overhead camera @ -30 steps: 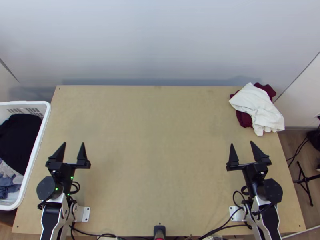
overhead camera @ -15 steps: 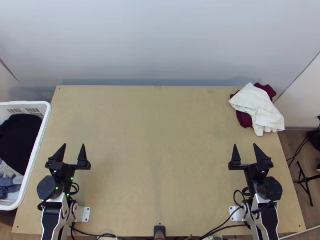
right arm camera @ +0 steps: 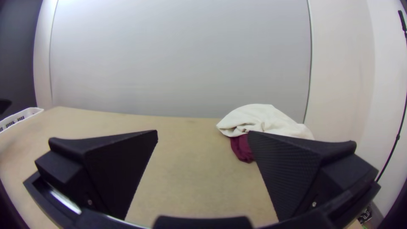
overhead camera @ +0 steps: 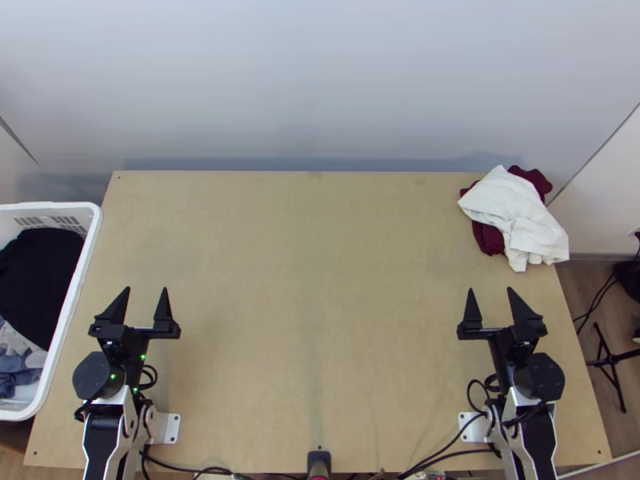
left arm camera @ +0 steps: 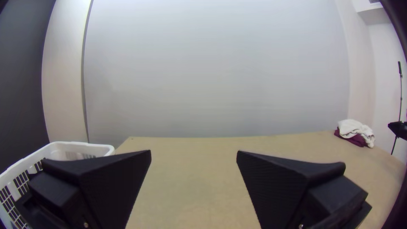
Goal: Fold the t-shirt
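Note:
At the table's back right corner a white cloth (overhead camera: 512, 210) lies bunched on top of a dark red cloth (overhead camera: 488, 238); which of them is a t-shirt I cannot tell. My left gripper (overhead camera: 145, 290) stands open over the table's left part, beside the basket, with nothing between its fingers. On the right, my right gripper (overhead camera: 490, 291) is open and empty, on the near side of the cloth pile. The left wrist view has my left gripper (left arm camera: 193, 153) with its fingers wide apart. In the right wrist view, the white cloth (right arm camera: 263, 118) lies beyond my right gripper (right arm camera: 202, 132).
A white basket (overhead camera: 90, 240) with black cloth (overhead camera: 38, 276) and grey-blue cloth (overhead camera: 16, 370) stands at the table's left edge. Bare wood of the table (overhead camera: 320, 304) stretches between the arms. Cables (overhead camera: 436, 459) run along the near edge, and a black stand (overhead camera: 612, 360) is off to the right.
Over the last second my right gripper has shifted slightly to the right and a little toward the near edge, still open. My left gripper has barely moved, and the cloths lie as before.

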Action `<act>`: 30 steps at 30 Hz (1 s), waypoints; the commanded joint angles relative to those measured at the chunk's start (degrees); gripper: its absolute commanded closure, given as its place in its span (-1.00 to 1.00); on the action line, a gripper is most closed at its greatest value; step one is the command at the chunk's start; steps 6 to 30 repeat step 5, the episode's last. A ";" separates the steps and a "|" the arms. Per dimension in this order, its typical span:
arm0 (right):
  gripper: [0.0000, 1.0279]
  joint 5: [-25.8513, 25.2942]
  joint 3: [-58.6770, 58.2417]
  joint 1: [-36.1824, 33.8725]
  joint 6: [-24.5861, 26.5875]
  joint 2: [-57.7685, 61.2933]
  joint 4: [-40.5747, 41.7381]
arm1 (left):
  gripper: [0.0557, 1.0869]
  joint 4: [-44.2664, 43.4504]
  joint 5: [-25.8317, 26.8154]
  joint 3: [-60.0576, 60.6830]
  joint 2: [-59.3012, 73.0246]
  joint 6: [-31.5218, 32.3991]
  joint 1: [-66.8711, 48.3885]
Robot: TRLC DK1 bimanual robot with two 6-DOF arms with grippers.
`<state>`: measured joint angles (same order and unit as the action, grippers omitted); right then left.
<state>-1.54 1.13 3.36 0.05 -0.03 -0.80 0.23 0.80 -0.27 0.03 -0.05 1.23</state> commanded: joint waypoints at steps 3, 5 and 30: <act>-0.93 -0.04 0.02 -0.02 0.03 0.03 0.01 | -0.90 0.30 0.08 0.01 -0.03 -0.03 0.08; -0.93 -0.04 0.02 -0.02 0.03 0.03 0.01 | -0.90 0.30 0.08 0.01 -0.03 -0.03 0.00; -0.93 -0.04 0.02 -0.02 0.03 0.03 0.01 | -0.90 0.30 0.08 0.01 -0.03 -0.03 0.00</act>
